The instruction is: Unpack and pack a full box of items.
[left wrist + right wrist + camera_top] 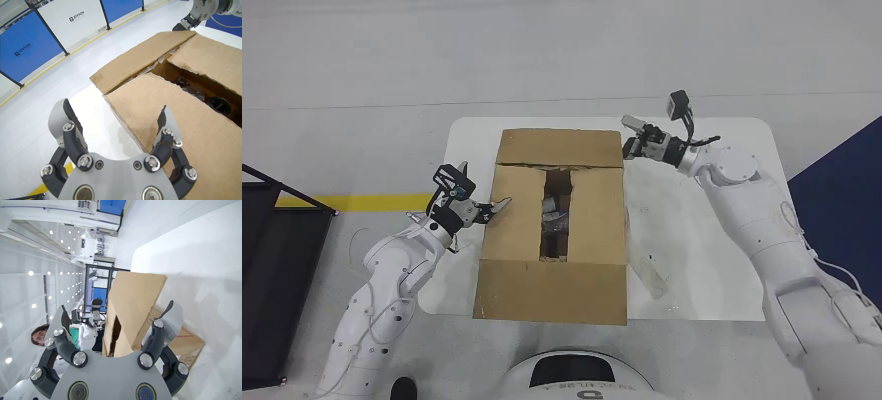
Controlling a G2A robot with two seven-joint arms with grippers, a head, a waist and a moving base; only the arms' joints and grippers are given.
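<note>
The cardboard box (pixel 587 230) on the table (pixel 672 220) has its slot (pixel 555 215) running away from the robot; the wide-open left gripper (pixel 114 103) sits just beside its left flap (pixel 514 215), the equally wide right gripper (pixel 117 305) off its far-right corner.

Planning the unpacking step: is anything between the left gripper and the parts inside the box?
Yes. The left top flap lies almost flat over the box, between the open left gripper and the dark parts inside. Only a narrow slot between the two flaps is open.
</note>
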